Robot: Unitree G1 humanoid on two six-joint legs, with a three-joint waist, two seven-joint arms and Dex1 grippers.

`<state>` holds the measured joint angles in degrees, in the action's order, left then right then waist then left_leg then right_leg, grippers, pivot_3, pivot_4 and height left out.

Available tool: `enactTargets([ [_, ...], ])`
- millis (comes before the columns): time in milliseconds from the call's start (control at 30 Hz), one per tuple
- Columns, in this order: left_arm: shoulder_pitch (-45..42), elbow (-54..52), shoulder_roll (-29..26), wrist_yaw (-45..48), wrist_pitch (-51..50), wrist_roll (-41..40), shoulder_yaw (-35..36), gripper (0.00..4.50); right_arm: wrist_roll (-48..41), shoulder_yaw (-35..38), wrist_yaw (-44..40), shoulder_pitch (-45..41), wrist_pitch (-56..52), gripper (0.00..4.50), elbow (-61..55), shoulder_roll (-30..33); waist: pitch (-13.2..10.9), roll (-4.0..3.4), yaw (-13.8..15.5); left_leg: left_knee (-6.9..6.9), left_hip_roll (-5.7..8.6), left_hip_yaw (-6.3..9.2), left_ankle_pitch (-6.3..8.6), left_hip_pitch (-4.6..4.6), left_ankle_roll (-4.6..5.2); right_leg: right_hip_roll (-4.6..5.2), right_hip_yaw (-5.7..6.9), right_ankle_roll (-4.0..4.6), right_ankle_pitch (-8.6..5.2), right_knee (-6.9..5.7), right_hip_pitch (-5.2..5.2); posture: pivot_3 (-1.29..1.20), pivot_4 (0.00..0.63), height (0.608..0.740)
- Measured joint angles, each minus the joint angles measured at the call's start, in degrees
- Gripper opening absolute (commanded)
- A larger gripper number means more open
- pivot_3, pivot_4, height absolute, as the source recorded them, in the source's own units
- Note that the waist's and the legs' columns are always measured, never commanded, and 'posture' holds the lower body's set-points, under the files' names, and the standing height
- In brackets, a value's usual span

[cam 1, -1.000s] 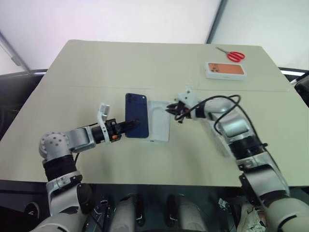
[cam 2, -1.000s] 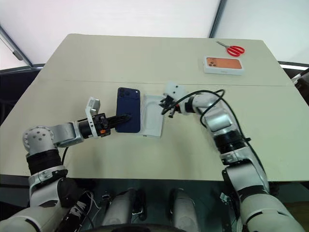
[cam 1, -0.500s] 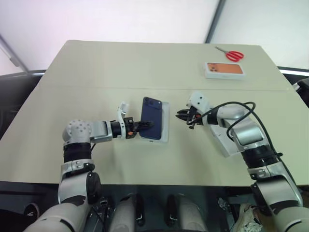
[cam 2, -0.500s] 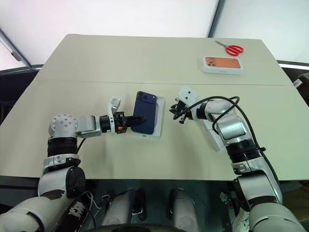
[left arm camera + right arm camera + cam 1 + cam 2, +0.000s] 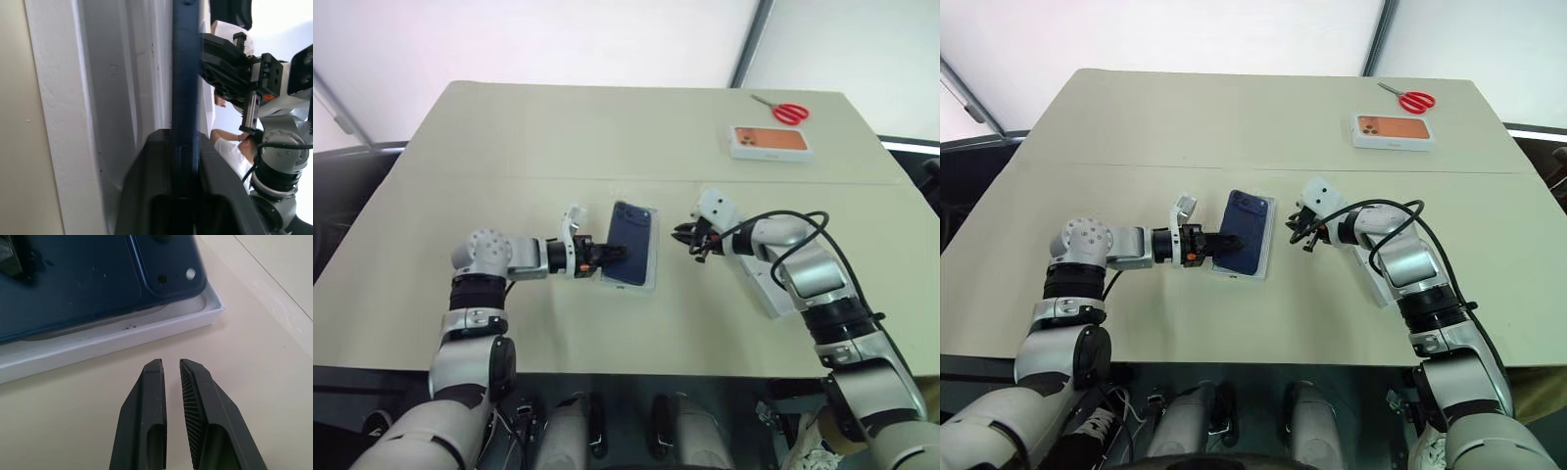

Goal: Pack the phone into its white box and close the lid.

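Near the middle of the wide beige worktop (image 5: 509, 147), a little toward its front edge, the shallow white rectangular cardboard box (image 5: 649, 257) lies open-side up so the slim dark navy-blue phone (image 5: 630, 241) can go in flat; the phone sits over it with its camera cluster toward the worktop's far edge, apparently not yet fully seated. The left hand (image 5: 604, 255) pinches the phone's left long edge between its black fingers, likely to steer it in. The right hand (image 5: 689, 238), fingers nearly together and empty, waits just beside the box's right side.
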<state>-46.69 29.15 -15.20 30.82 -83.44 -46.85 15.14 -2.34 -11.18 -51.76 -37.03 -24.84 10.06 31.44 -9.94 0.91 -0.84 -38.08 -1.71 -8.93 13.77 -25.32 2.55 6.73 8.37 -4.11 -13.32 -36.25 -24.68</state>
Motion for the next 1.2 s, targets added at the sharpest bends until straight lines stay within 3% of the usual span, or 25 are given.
enactTargets([
  [100, -1.3, -0.1, 0.0, 1.2, 0.6, 0.1, -0.1, 3.83, 0.0, -0.2, 0.1, 0.0, 0.0, 0.55, 0.0, 0.0, 0.0, 0.00, 0.0, -0.03, 0.00, 0.00, 0.00, 0.02, 0.00, 0.01, 0.00, 0.00, 0.00, 0.00, 0.02, 0.00, 0.150, 0.738],
  [967, -0.3, -9.7, -7.7, 0.1, -1.8, 1.4, 1.9, 3.83, 1.3, -1.9, 0.1, -1.8, 2.2, 0.55, 2.5, -3.1, 0.0, -0.02, -0.1, -0.06, -0.02, -0.01, 0.00, 0.04, 0.00, -0.02, -0.03, 0.00, 0.00, -0.07, 0.03, 0.00, 0.150, 0.738],
  [1000, -0.3, -9.7, -8.4, 0.1, -0.8, 1.5, 2.1, 3.60, 1.3, -1.9, 0.0, -1.8, 2.2, 0.55, 2.6, -3.1, 0.0, -0.02, -0.1, -0.06, -0.02, -0.01, 0.00, 0.04, 0.00, -0.01, -0.03, 0.00, 0.00, -0.07, 0.03, 0.00, 0.150, 0.738],
  [1067, -0.3, -9.7, -8.9, -0.3, 1.0, 2.1, 2.8, 3.03, 1.3, -1.9, -0.2, -1.8, 2.2, 0.03, 2.6, -3.0, 0.0, -0.02, -0.1, -0.06, -0.01, -0.01, 0.00, 0.04, 0.00, -0.02, -0.03, 0.00, 0.00, -0.07, 0.03, 0.00, 0.150, 0.738],
  [1200, 0.8, -10.2, -9.2, -2.6, 5.7, 5.3, 2.0, 1.04, 1.8, -1.8, -0.1, -1.8, 2.8, 0.00, 2.8, -2.2, 0.0, -0.03, 0.0, -0.06, 0.00, -0.02, 0.00, 0.04, 0.00, -0.01, -0.03, 0.00, 0.00, -0.07, 0.03, 0.00, 0.150, 0.738],
])
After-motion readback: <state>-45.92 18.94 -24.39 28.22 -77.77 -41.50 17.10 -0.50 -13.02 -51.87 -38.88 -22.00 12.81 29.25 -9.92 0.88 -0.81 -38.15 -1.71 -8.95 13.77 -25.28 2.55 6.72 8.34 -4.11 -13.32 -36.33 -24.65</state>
